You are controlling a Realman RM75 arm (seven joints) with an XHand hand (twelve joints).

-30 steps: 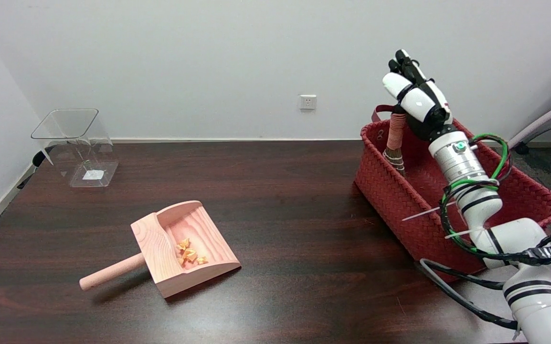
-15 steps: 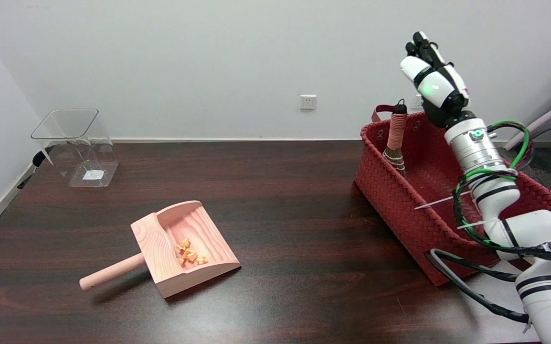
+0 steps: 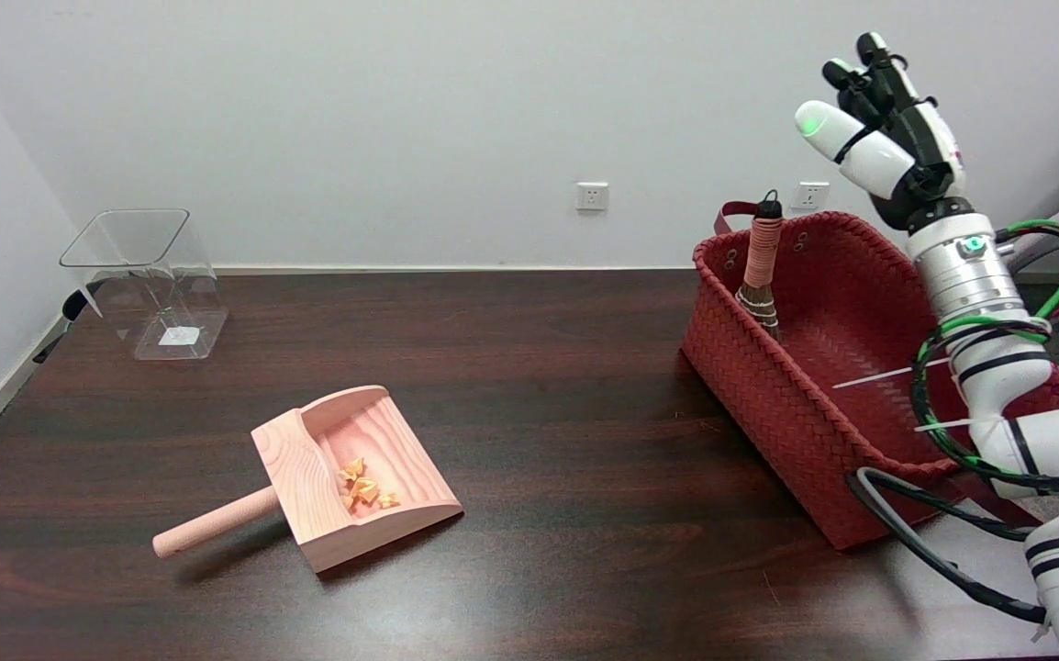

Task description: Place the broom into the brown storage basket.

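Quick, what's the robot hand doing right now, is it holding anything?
Right robot hand: open, holding nothing, raised above the basket. The broom stands inside the basket, apart from the hand.

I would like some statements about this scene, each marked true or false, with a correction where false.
1. The broom stands inside the basket. True.
2. The right hand holds the broom. False: it is raised above the basket, holding nothing.
3. The dustpan contains orange scraps. True.
4. The clear container is inside the basket. False: it stands on the table's far left.
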